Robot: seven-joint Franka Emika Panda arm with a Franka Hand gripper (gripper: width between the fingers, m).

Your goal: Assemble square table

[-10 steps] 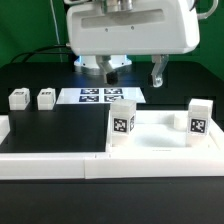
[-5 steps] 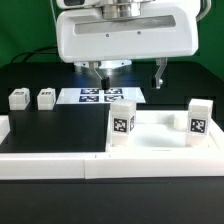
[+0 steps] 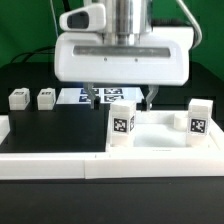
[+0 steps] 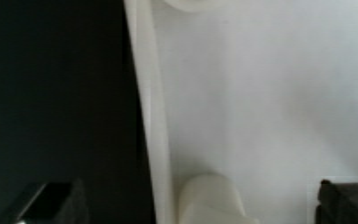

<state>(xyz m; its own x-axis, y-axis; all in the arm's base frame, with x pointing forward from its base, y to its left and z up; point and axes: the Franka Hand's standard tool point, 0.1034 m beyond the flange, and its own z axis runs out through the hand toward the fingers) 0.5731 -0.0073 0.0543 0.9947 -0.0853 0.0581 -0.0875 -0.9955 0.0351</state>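
Where a white rail runs along the front, the square table's slab lies just behind it at the exterior view's right, two tagged legs upright on it — the gripper hangs above, fingers spread, empty. Farther back: two loose legs, the marker board.

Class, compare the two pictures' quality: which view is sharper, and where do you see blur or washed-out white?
Exterior view: sharper, evenly lit, tags on the marker board distinct. Wrist view: blurred throughout, square table washed-out white, end effector fingers dark smudges.
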